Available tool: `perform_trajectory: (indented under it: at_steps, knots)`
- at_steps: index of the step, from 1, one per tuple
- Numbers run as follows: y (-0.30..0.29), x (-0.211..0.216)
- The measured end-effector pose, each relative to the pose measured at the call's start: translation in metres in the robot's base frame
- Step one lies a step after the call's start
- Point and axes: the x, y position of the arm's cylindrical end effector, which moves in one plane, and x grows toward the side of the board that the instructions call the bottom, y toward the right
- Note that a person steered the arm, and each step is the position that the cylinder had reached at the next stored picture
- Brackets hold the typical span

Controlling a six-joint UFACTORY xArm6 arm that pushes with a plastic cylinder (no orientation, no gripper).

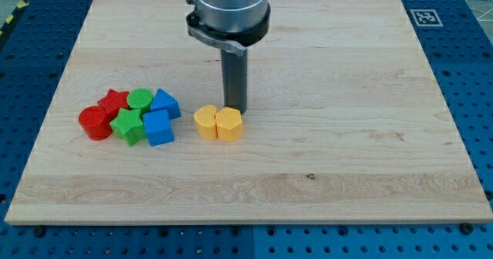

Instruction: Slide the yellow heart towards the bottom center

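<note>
Two yellow blocks sit side by side, touching, a little left of the board's middle. The left one looks like the yellow heart (pixel 206 122). The right one is a yellow hexagon (pixel 229 124). My tip (pixel 235 109) stands just above the hexagon's top edge, touching it or nearly so, up and to the right of the heart. The dark rod rises from the tip to the arm's grey mount at the view's top.
A tight cluster lies at the view's left: a red star (pixel 114 99), red cylinder (pixel 95 122), green cylinder (pixel 140 99), green star (pixel 128 126), blue triangle (pixel 165 103) and blue cube (pixel 158 127). The wooden board (pixel 347 174) rests on a blue perforated table.
</note>
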Motion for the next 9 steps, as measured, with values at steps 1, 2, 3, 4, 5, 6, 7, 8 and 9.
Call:
perform_trajectory:
  at_steps: [1, 2, 3, 4, 5, 6, 7, 8, 9]
  knots:
    - [-0.013, -0.006]
    - [-0.025, -0.021]
    - [-0.038, -0.014]
    - [-0.040, -0.001]
    - [-0.039, 0.016]
    - [-0.039, 0.042]
    - [-0.038, 0.070]
    - [-0.038, 0.078]
    - [-0.033, 0.078]
